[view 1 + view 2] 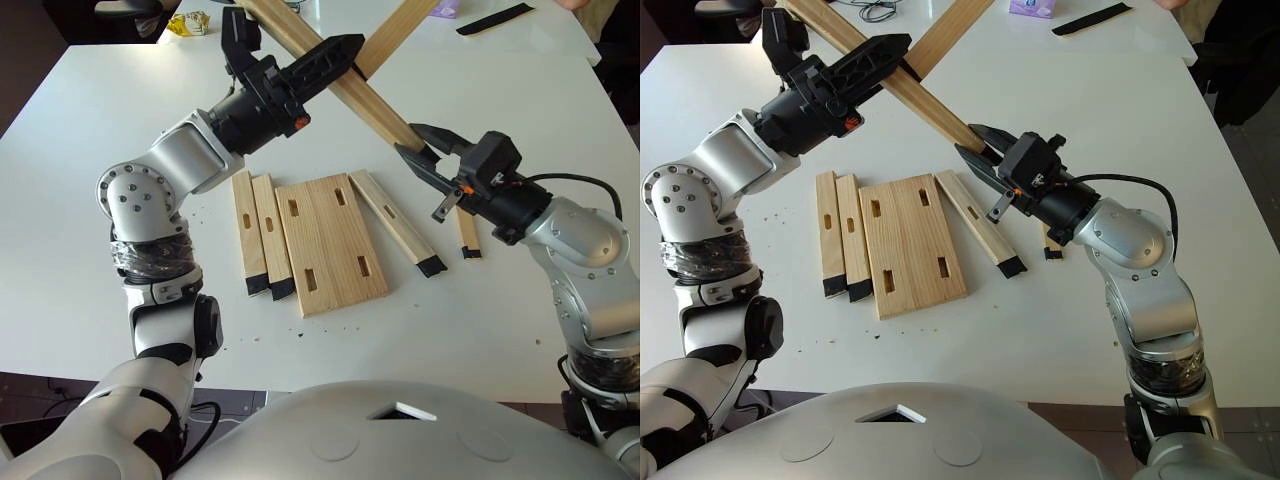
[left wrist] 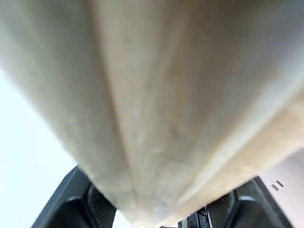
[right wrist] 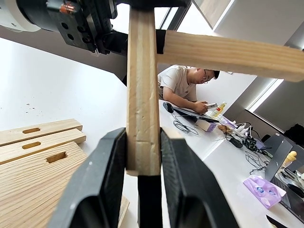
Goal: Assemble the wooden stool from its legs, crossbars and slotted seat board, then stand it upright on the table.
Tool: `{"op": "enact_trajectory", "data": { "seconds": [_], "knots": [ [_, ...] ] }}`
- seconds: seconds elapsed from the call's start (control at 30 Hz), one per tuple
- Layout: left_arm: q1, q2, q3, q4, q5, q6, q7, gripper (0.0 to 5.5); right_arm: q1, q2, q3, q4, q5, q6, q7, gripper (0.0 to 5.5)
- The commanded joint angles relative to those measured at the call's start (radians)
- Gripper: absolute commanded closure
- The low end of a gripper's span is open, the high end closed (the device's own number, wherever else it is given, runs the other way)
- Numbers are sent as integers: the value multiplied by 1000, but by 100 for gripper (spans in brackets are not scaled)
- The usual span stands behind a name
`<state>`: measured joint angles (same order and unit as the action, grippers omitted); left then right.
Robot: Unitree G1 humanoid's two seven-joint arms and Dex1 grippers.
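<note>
Wood on wood: two bars crossed in the air above the table (image 1: 100,150).
Left gripper (image 1: 345,55) clamps one bar (image 1: 400,30); right gripper (image 1: 408,140) pinches the long bar (image 1: 372,105) at its lower end. Seat board (image 1: 330,245) lies flat at 6 o'clock, legs (image 1: 260,235) alongside.

Silver arms (image 1: 1140,255), black end effectors (image 1: 895,55) (image 1: 965,142), black cable (image 1: 1130,181).

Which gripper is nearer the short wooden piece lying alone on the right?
Right. The right gripper, shut on the raised stick, hangs close by the short piece; the left gripper holds that stick far to its left.
</note>
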<state>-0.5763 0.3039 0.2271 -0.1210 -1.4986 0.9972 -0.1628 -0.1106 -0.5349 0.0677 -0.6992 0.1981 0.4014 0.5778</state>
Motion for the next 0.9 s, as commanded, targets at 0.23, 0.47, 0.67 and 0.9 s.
{"op": "enact_trajectory", "data": {
  "seconds": [0.23, 0.47, 0.67, 0.9],
  "knots": [
    [-14, 5, -10, 9, 1, 2, -3, 331, 49, -87, 54, 34, -93, -51, 36, 449],
    [-18, 4, -2, 10, 0, 1, 5, 345, 95, -116, 58, 81, -127, -124, 46, 350],
    [-16, 6, -3, 5, 10, -4, 7, 345, 108, -128, 59, 99, -153, -146, 63, 319],
    [-76, 203, -39, -25, 268, -52, -176, 345, 182, -183, -44, 209, -177, -221, 67, 319]
  ]
}}
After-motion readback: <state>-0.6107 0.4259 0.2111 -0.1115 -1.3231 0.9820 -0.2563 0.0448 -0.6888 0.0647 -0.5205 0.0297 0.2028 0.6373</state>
